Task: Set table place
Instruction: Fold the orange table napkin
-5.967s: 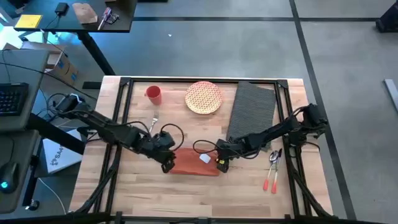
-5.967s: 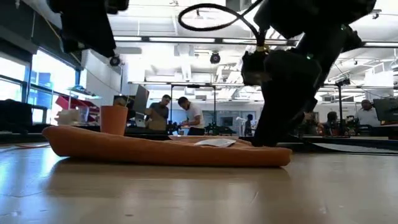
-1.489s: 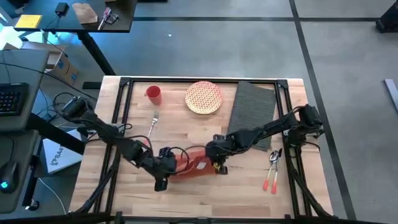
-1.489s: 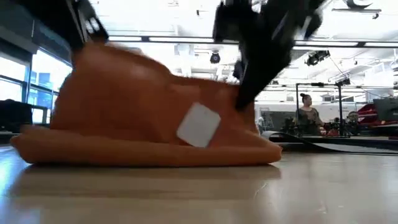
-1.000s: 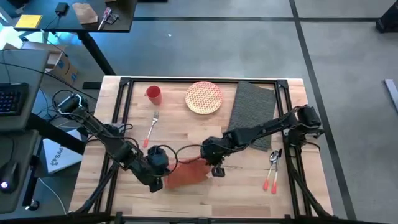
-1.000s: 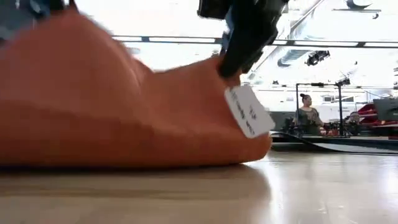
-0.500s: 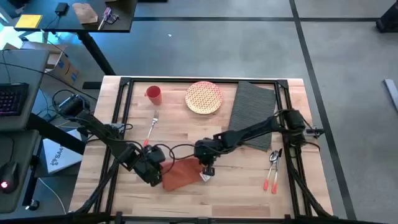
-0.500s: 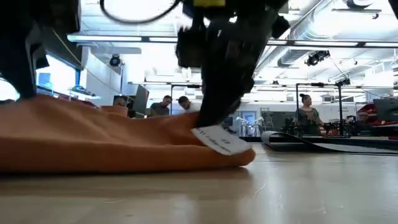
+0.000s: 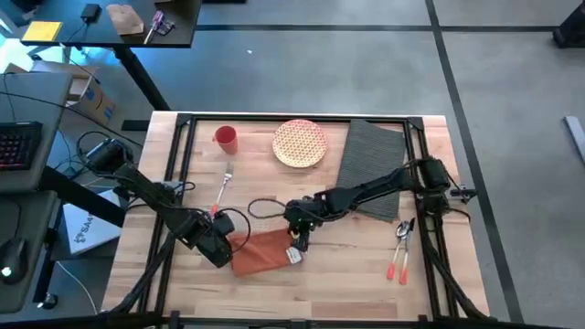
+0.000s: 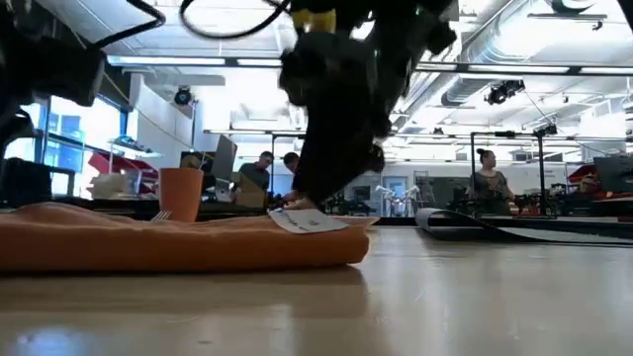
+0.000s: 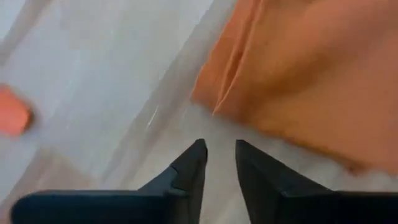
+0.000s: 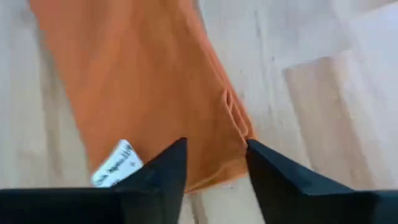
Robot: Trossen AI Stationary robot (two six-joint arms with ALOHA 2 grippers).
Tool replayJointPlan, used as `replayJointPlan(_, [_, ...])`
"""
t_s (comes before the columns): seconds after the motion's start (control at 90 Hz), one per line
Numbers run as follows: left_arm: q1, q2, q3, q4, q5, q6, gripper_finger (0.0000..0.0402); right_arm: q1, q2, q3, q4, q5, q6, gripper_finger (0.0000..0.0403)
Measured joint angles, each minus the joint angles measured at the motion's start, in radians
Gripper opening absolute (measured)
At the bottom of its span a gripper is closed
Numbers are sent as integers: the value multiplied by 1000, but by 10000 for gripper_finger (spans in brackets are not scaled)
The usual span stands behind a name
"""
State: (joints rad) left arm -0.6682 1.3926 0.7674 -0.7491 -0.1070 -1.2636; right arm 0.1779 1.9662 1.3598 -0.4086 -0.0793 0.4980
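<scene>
The rust-orange napkin [image 9: 263, 253] lies folded flat on the light wood table [image 9: 356, 274], near its front middle, with its white tag [image 12: 117, 165] at the right end. My left gripper [image 11: 219, 152] is open by a narrow gap just off the napkin's left end. My right gripper [image 12: 216, 152] is open over the napkin's right end, by the tag. Neither holds anything. The dark grey placemat [image 9: 372, 169] lies flat at the far right of the table.
A patterned plate [image 9: 299, 143] and a red cup [image 9: 226, 138] stand at the far edge. A fork [image 9: 223, 187] lies left of centre. A spoon and orange-handled cutlery [image 9: 399, 247] lie at the right. A black bar frame [image 9: 183, 164] runs round the table.
The napkin's raised part has come down toward the table's near-left and now lies folded flat on the rest of the cloth. My right gripper went left with it, then drew back a little toward the far edge. My left gripper has shifted slightly left.
</scene>
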Motion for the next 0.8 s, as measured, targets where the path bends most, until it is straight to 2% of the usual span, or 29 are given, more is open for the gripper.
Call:
replayJointPlan(0.067, [0,-19,37,-25,20,12,102,13,-53,0,-70,19,0,183])
replayJointPlan(0.133, [-1,-30,70,14,-4,68,104,30,-107,0,-147,60,-15,189])
replayJointPlan(0.278, [56,-10,93,282,-26,371,82,71,-210,0,-262,161,-62,186])
replayJointPlan(0.367, [131,60,93,413,0,530,55,85,-247,0,-297,197,-61,184])
replayJointPlan(0.489, [251,179,92,529,42,649,19,93,-273,0,-327,201,-61,183])
replayJointPlan(0.567, [311,255,92,593,121,716,5,100,-276,0,-352,187,-62,183])
replayJointPlan(0.678, [365,349,92,627,258,710,1,116,-284,0,-404,176,-61,183])
replayJointPlan(0.744, [373,382,93,625,259,638,0,132,-291,0,-433,176,-61,183])
replayJointPlan(0.8, [373,387,92,613,210,543,0,145,-291,0,-450,176,-61,183])
